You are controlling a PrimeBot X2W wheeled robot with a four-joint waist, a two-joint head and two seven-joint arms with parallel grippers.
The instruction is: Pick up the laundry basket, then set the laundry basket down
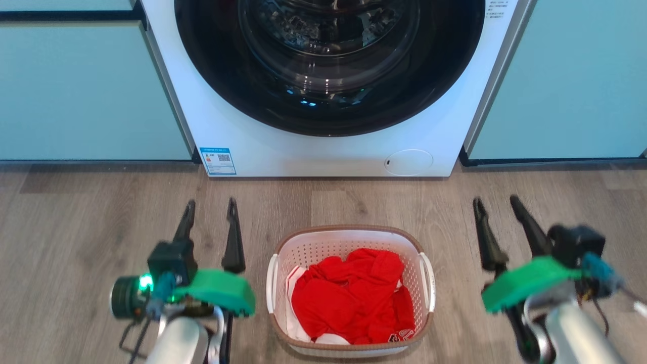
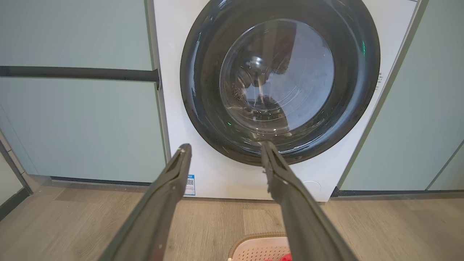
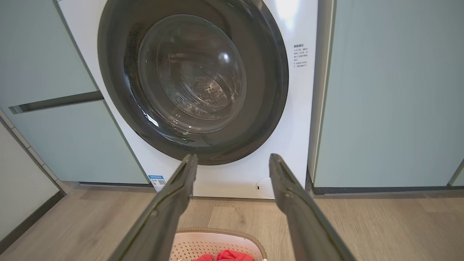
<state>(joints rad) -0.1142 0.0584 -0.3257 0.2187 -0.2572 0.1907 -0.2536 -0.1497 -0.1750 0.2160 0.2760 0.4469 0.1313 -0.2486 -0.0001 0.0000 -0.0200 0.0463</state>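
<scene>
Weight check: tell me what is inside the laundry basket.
Inside the laundry basket lies crumpled red clothing with white fabric at its edges. It covers the bottom, so anything beneath is hidden.

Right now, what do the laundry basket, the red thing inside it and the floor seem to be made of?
Laundry basket: likely moulded plastic, matte white, given its rows of small holes; the brown rim band is unclear. Red thing: soft cloth, by its folds and creases. Floor: wood-look planks with grain and seams, low sheen; real wood or laminate, I cannot tell.
</scene>
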